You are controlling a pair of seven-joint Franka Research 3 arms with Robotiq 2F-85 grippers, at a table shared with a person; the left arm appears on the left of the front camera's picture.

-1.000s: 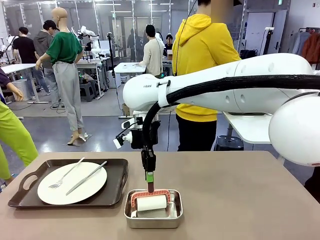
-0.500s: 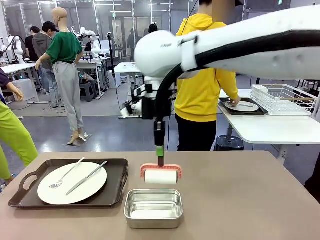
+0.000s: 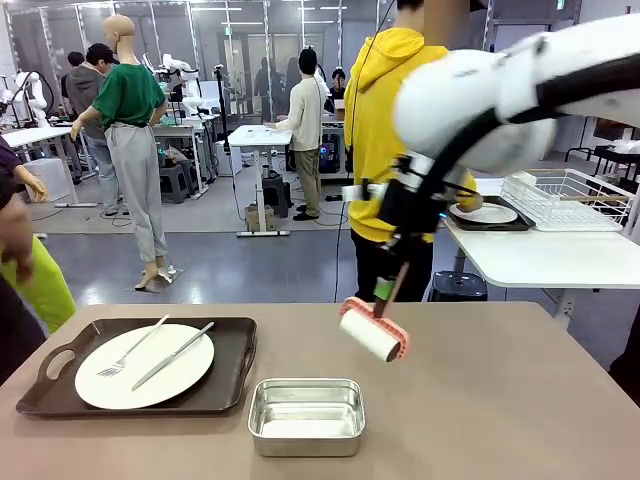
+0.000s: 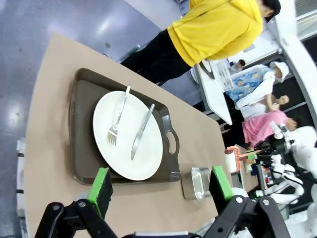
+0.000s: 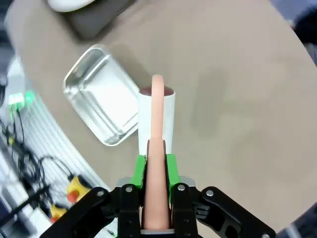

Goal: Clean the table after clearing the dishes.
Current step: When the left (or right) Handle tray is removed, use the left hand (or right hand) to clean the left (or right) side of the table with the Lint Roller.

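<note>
A white plate (image 3: 143, 366) with a fork and a knife lies on a dark brown tray (image 3: 235, 372) at the left of the brown table (image 3: 500, 400). My right gripper (image 3: 386, 291) is shut on the handle of a red-framed white roller (image 3: 372, 331), which hangs tilted above the table's middle, right of and above the steel pan (image 3: 306, 415). In the right wrist view the gripper (image 5: 156, 168) clamps the handle, the roller (image 5: 156, 116) beside the pan (image 5: 101, 114). My left gripper (image 4: 161, 186) is open, high off to the side of the plate (image 4: 128, 134) and tray (image 4: 81, 148).
A person in a yellow hoodie (image 3: 400, 120) stands at the far side. Behind, a white table (image 3: 540, 260) carries a second plate on a tray (image 3: 485, 213) and a wire rack (image 3: 570, 195). Another person's arm (image 3: 15, 235) shows at the left edge.
My right gripper has lifted the roller out of the steel pan and carried it up and to the right, tilting it. An arm has come in at the left edge.
</note>
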